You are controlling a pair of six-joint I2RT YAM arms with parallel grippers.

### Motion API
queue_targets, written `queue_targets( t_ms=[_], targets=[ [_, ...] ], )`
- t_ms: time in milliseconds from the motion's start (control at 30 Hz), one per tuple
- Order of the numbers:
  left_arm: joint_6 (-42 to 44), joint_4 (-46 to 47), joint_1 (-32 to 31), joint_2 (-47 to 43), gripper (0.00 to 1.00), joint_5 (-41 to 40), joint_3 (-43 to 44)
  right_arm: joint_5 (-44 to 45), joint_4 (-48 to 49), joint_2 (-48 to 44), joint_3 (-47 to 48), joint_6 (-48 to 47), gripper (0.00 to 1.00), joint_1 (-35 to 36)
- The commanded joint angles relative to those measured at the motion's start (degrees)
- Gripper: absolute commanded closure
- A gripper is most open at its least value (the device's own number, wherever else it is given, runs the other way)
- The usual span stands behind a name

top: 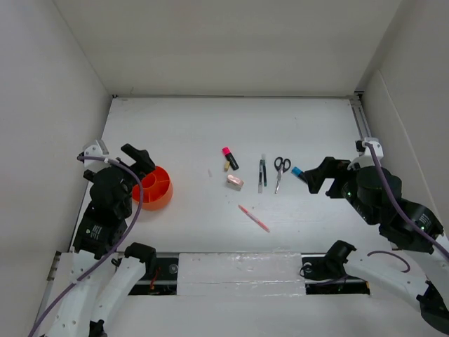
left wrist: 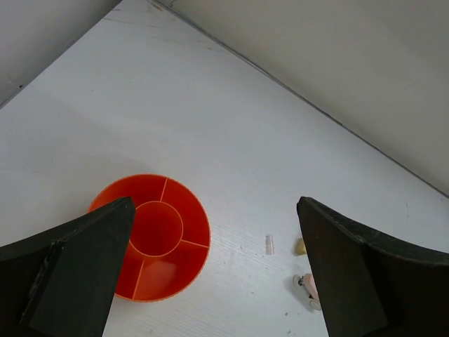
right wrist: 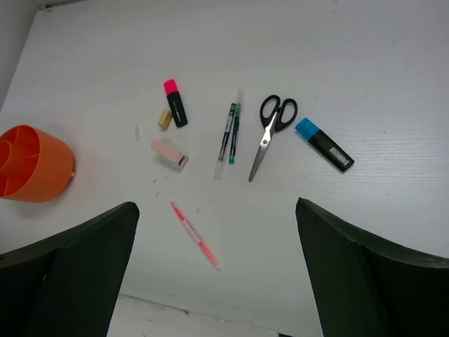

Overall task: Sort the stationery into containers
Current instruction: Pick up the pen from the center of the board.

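Right gripper [top: 317, 175], wide open and empty near the marker [top: 297, 171], is too high to knock the scissors [top: 280, 168], while the equally open left gripper [top: 139, 159] is too high to tip the cup [top: 158, 188] on the desk [top: 189, 126].

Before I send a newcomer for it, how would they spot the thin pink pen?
From the orange cup on the table's left, look right to the pinkish eraser. Just right of it, toward the near edge, the thin pink pen lies diagonally alone, far slimmer than the eraser.
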Motion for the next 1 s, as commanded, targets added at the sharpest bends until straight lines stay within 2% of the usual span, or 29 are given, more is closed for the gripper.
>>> queue_targets(
  t_ms=[0,100,233,433,567,800,967],
  targets=[
    [-0.2,1.1,0.3,-0.5,0.0,-1.5,1.1,-0.1,3.8,0.3,0.1,-1.8,0.0,-0.3],
    [-0.7,1.1,0.3,-0.5,0.0,-1.5,1.1,-3.6,6.2,0.3,-1.3,-5.0,0.0,-0.3],
    [-0.7,1.1,0.3,-0.5,0.0,-2.0,1.1,-14.7,12.0,0.3,-5.6,-6.5,0.0,-0.3],
    [-0.7,1.1,0.3,-0.5,0.0,-2.0,1.1,-18.3,16.6,4.7,-14.7,-0.2,0.0,-0.3],
    [-0.7,1.6,0.3,-0.5,0.0,-0.2,1.1,-24.9,23.0,8.2,-20.6,3.1,0.0,0.2],
    [-0.2,1.6,0.3,-0.5,0.0,1.5,0.5,-24.8,29.4,14.6,-28.5,5.4,0.0,3.0],
    [0.3,2.1,0.3,0.1,0.0,2.7,0.5,-19.0,31.6,20.4,-30.9,7.5,0.03,6.7]
  ],
)
